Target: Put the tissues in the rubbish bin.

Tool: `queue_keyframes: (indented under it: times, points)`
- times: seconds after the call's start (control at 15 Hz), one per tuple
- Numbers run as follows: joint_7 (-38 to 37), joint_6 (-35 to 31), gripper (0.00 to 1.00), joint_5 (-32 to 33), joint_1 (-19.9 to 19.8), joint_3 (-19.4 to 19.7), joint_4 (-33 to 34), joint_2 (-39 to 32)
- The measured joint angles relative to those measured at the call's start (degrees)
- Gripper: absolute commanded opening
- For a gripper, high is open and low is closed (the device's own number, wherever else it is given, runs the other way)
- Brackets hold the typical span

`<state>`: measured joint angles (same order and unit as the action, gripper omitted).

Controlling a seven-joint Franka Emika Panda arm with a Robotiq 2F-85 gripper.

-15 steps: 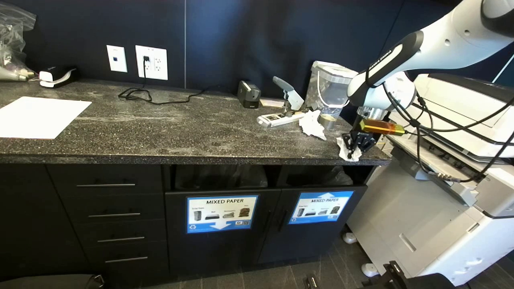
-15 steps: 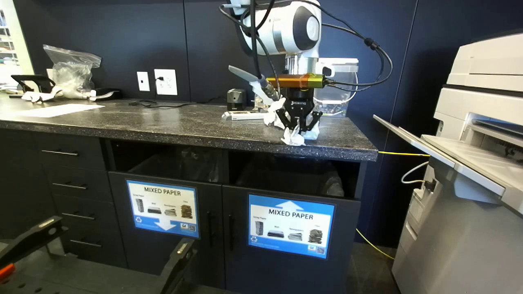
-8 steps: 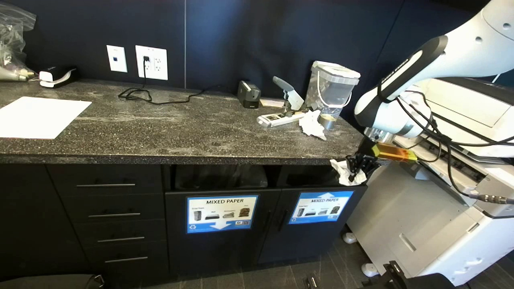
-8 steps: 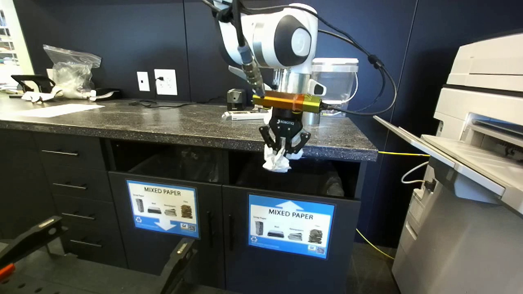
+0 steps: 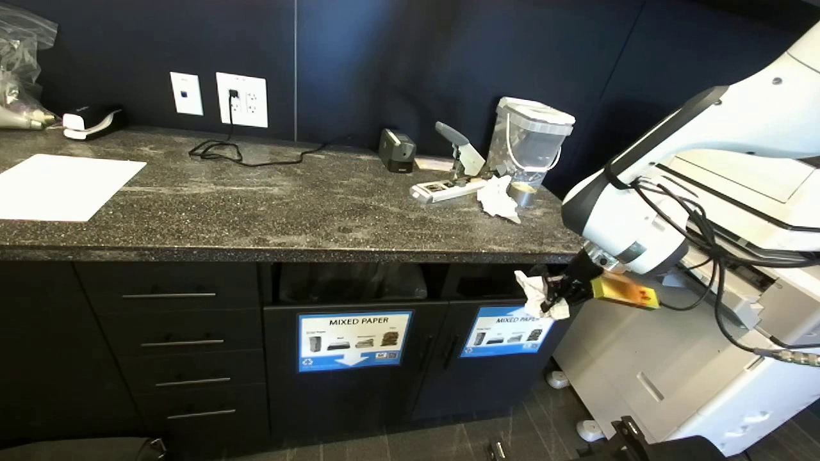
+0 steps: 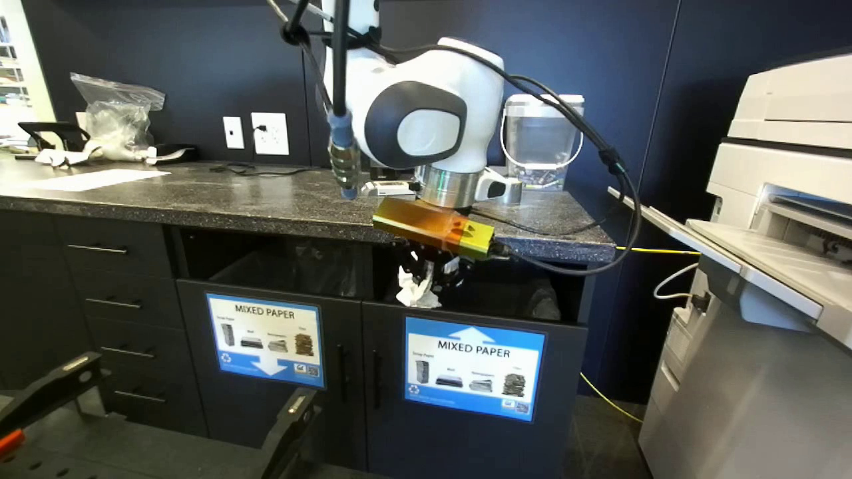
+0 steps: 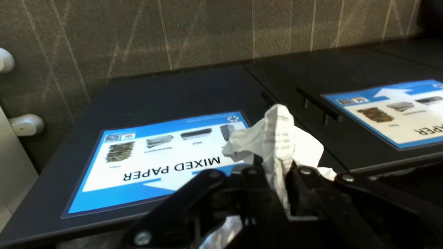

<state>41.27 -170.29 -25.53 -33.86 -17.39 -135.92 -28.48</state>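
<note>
While the black gripper [image 7: 277,176] pinched a crumpled white paper tissue [image 7: 276,141] below the speckled counter's [image 5: 307,221] front edge, release seemed premature. The dark, blue-labelled bin [image 6: 459,440] needed entering first.

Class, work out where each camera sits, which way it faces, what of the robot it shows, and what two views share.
In an exterior view: raised, in front of the counter, facing the wall; arm and tool show.
In an exterior view: seemingly lower, facing that wall, copier at picture right; arm and partly hidden tool show.
In the wrist view: at the arm's end, looking down past the held tissue at upside-down MIXED PAPER labels and floor; tool shows.
Both exterior views share the tissue, lidded bucket and rubbish bin.
</note>
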Motion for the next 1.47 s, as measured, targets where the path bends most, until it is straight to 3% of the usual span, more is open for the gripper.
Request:
queue_keyframes:
  times: [0.2,0.33,0.47,0.6,0.73,1.0,1.47]
  points:
    - [11.2,-7.6,0.11,-10.6,-11.3,-13.3,0.6,-4.4]
    - [15.6,-12.7,0.11,-12.3,-19.0,-21.5,1.2,-8.9]
    - [18.9,-16.9,0.11,-11.3,-25.1,-26.9,1.4,-14.3]
    - [17.0,-19.8,0.10,-2.3,-28.7,-27.9,1.4,-19.8]
    - [13.5,-21.4,0.11,7.4,-30.5,-26.4,1.6,-24.6]
    - [0.2,-25.3,0.11,25.7,-32.5,-23.7,4.6,-33.8]
    - [-21.9,-34.7,0.12,45.6,-33.6,-23.1,13.7,-45.1]
